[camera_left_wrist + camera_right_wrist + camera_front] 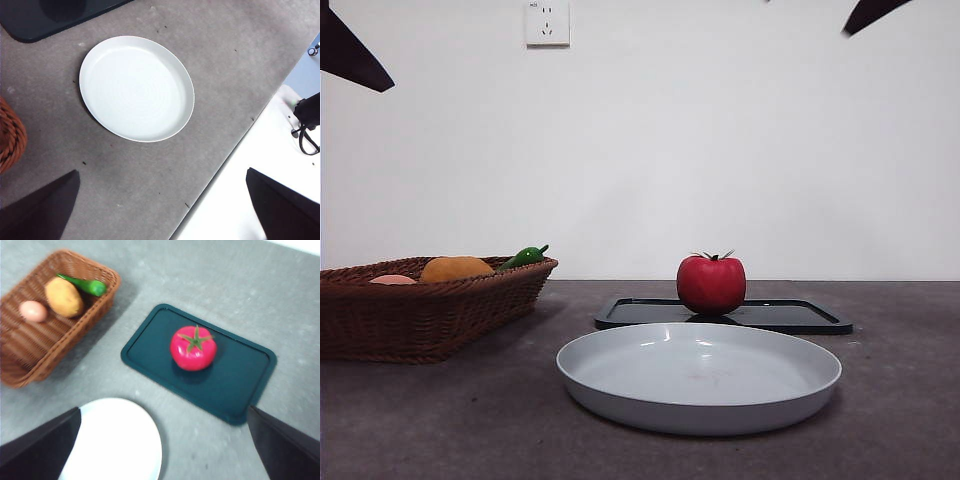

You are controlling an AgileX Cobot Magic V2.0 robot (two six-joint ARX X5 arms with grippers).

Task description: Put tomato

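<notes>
Right pincer (165, 450) hangs high over the table (280, 300), jaws spread wide, gripping nothing, looking down on the tomato (193, 348); left pincer (162, 210) waits spread off to the left of the white plate (136, 87). Best approach looks like: move forward and down at a slant, centre the jaws around the widest part, close gently so it doesn't roll. Tomato is round, glossy red, green spiky stem up, sitting on the dark tray (245, 375), behind the plate.
</notes>
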